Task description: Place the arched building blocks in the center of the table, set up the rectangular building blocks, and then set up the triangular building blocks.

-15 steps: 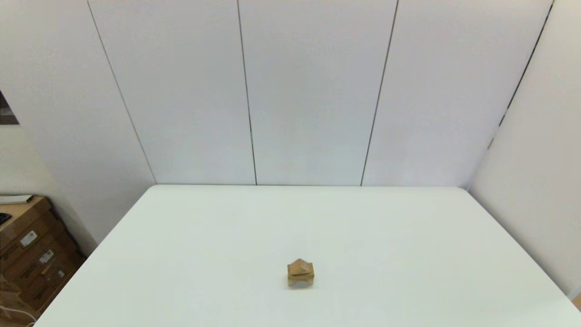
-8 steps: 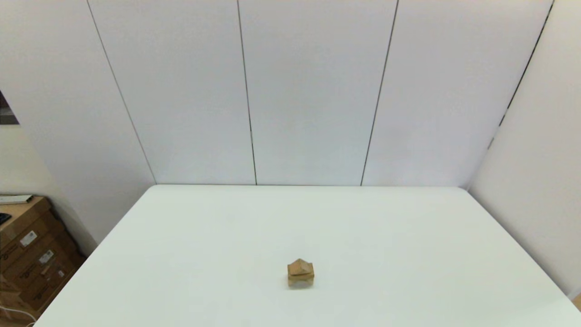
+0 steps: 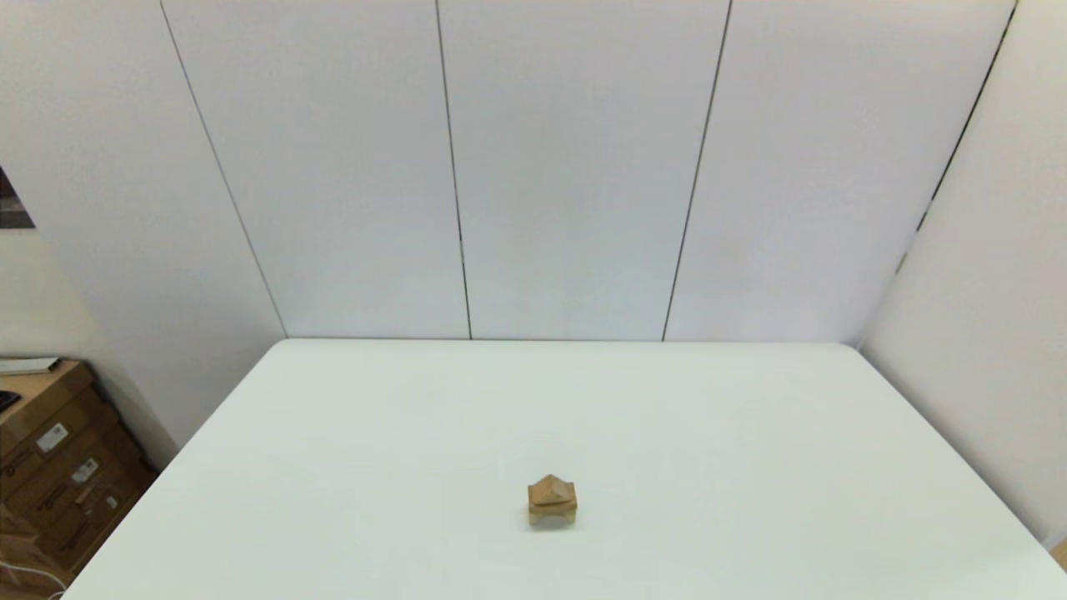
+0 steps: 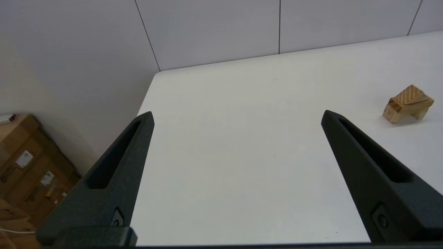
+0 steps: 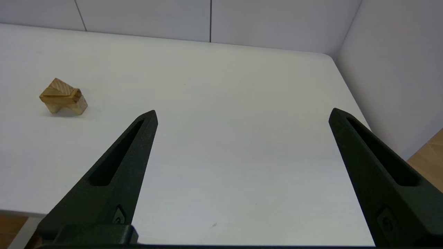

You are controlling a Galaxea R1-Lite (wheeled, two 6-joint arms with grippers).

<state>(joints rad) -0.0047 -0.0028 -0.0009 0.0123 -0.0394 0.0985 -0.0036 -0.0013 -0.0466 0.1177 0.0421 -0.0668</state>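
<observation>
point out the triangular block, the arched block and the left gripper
triangular block [image 3: 551, 488], head view, sloped face near its ridge
arched block [image 3: 552, 517], head view, front face under the slab
left gripper [image 4: 237, 116], left wrist view, midway between its open fingertips

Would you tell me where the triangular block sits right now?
In the head view, the triangular block tops the small stack, on the rectangular slab over the arched block, near the table's middle.

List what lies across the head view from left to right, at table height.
Cardboard boxes beside the table → bare left part of the table → the stacked blocks, with the triangular building blocks on top → bare right part of the table → the right wall.
</observation>
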